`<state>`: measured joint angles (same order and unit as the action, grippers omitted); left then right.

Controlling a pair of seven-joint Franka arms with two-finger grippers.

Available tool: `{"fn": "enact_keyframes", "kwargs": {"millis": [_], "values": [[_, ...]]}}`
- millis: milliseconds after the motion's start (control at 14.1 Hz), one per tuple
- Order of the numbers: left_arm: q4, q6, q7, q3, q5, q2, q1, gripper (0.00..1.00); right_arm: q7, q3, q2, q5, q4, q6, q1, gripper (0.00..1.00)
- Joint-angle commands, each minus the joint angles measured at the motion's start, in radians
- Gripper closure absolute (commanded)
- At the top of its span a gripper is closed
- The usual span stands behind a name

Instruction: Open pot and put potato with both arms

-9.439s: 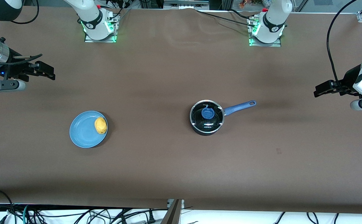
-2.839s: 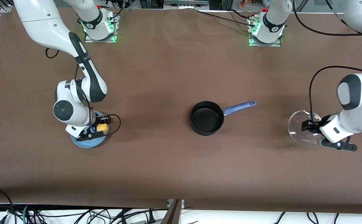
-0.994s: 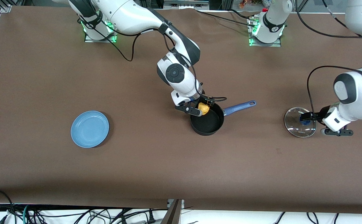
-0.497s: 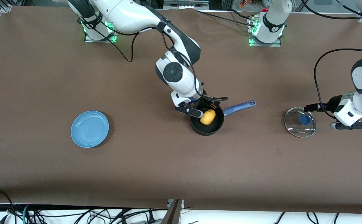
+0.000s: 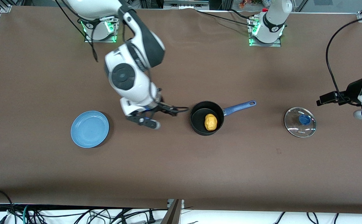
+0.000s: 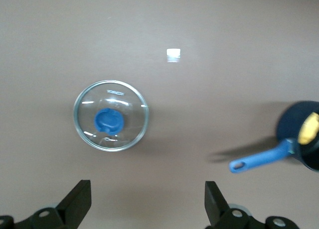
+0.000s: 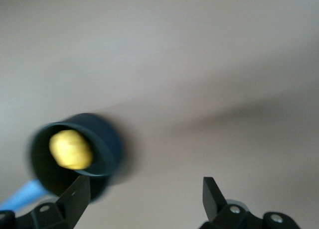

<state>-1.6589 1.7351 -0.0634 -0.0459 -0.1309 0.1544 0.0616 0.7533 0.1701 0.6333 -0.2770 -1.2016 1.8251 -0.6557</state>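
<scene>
The black pot (image 5: 199, 124) with a blue handle (image 5: 240, 107) stands open near the table's middle. The yellow potato (image 5: 210, 122) lies inside it. The glass lid (image 5: 300, 122) with a blue knob lies flat on the table toward the left arm's end. My right gripper (image 5: 171, 110) is open and empty, over the table between the pot and the plate. The right wrist view shows the pot (image 7: 107, 144) and potato (image 7: 71, 149) past the gripper (image 7: 144, 194). My left gripper (image 5: 322, 100) is open and empty beside the lid. The left wrist view shows the gripper (image 6: 146, 199), lid (image 6: 110, 115) and pot (image 6: 294, 124).
A flat blue plate (image 5: 89, 129) lies bare toward the right arm's end of the table. Both arm bases stand along the table's edge farthest from the front camera. Cables hang past the table's front edge.
The right gripper let the potato drop into the pot and pulled away toward the plate. The left gripper let go of the lid and drew back toward the left arm's end.
</scene>
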Motion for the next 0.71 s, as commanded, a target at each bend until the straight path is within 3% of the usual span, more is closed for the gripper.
{"fn": "enact_keyframes", "kwargs": {"millis": [0,355,639], "values": [[0.066,-0.029,0.008,0.021,-0.032,0.011,-0.043,0.0,-0.106,0.089,-0.167,0.009,-0.139,-0.129,-0.013,0.0],[0.087,-0.032,0.004,0.038,-0.016,-0.022,-0.057,0.0,-0.391,0.262,-0.458,0.036,-0.354,-0.282,-0.015,0.0],[0.091,0.01,-0.029,0.035,-0.024,0.049,-0.007,0.0,-0.448,0.272,-0.563,0.157,-0.38,-0.354,-0.015,0.0]]}}
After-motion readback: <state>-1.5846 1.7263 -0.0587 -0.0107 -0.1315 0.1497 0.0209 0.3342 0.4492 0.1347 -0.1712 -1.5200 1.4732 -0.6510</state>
